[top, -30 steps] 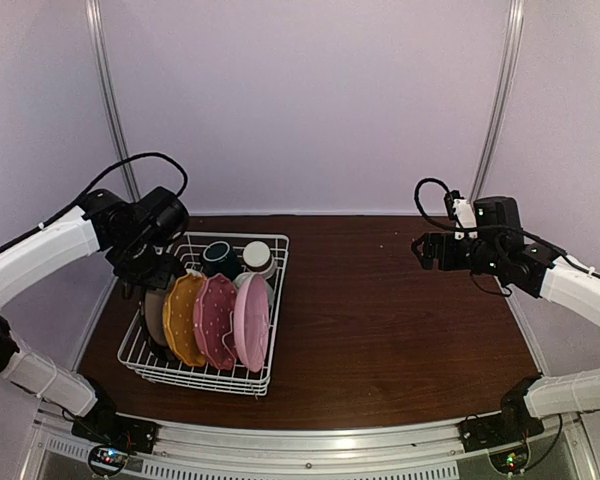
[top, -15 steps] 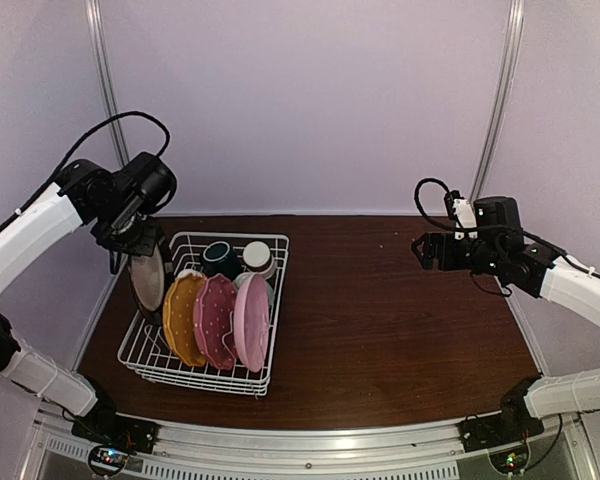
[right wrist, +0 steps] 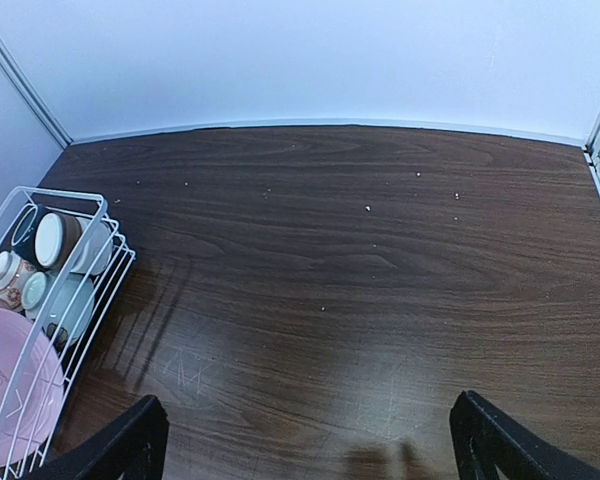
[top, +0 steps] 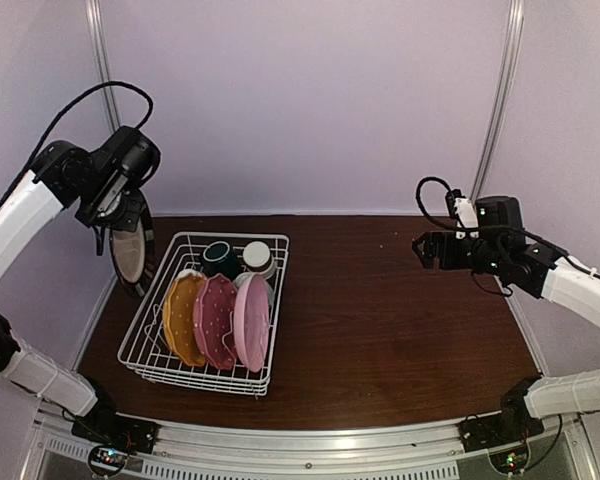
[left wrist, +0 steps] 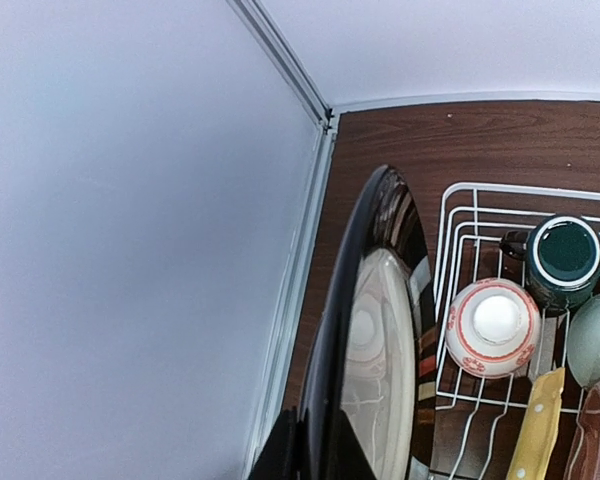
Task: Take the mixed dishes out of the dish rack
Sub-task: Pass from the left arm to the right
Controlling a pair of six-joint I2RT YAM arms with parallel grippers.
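My left gripper point(top: 120, 218) is shut on the rim of a dark brown plate point(top: 130, 256), which hangs upright in the air just left of the dish rack point(top: 195, 378). In the left wrist view the plate point(left wrist: 380, 330) stands edge-on between my fingers. A yellow dotted plate point(top: 183, 318), a red-pink plate point(top: 216, 320) and a light pink plate point(top: 251, 322) stand in the rack's slots. Behind them sit a dark green cup point(top: 220, 258) and a beige-brown cup point(top: 258, 256). My right gripper point(top: 425, 250) hovers open over bare table at the right.
A white-red bowl point(left wrist: 492, 325) and a pale green bowl point(left wrist: 595, 340) also sit in the rack. The left wall point(left wrist: 130, 250) is close beside the held plate. Dark wooden table point(right wrist: 360, 260) stretches right of the rack point(right wrist: 110, 215).
My left gripper has lifted the dark brown plate up out of the rack's left slot and swung it left, towards the wall. The right arm has stayed still.
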